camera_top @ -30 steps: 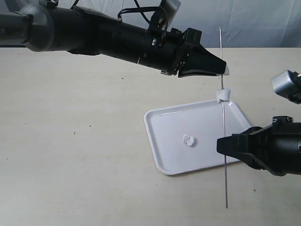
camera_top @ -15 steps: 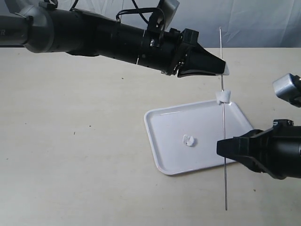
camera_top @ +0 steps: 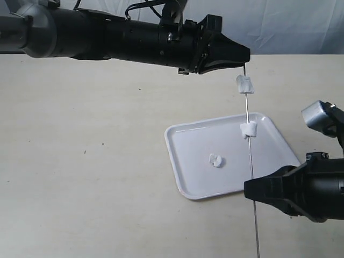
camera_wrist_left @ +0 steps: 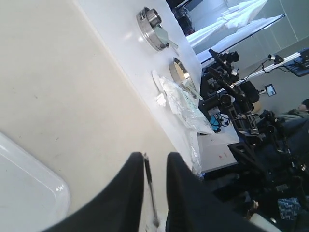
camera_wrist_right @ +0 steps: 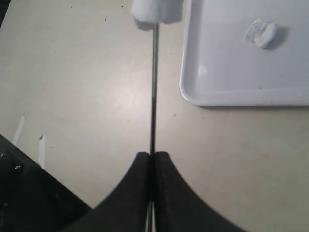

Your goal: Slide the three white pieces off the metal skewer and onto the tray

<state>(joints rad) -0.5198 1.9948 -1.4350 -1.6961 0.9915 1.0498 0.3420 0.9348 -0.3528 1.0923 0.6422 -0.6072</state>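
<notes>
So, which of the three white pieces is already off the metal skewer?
The piece lying flat on the tray, near its middle. The upper one and the lower one are threaded on the metal skewer.

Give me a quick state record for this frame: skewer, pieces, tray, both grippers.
skewer: metal skewer, held off the surface, clamped partway along its length
on skewer: two, upper piece and lower piece, spaced apart
on tray: one, loose piece
tray: tray, flat, holds only the loose piece
left gripper: left gripper at the skewer's top end, jaws slightly apart either side of the rod
right gripper: right gripper shut on the skewer
progress: one of three off
</notes>
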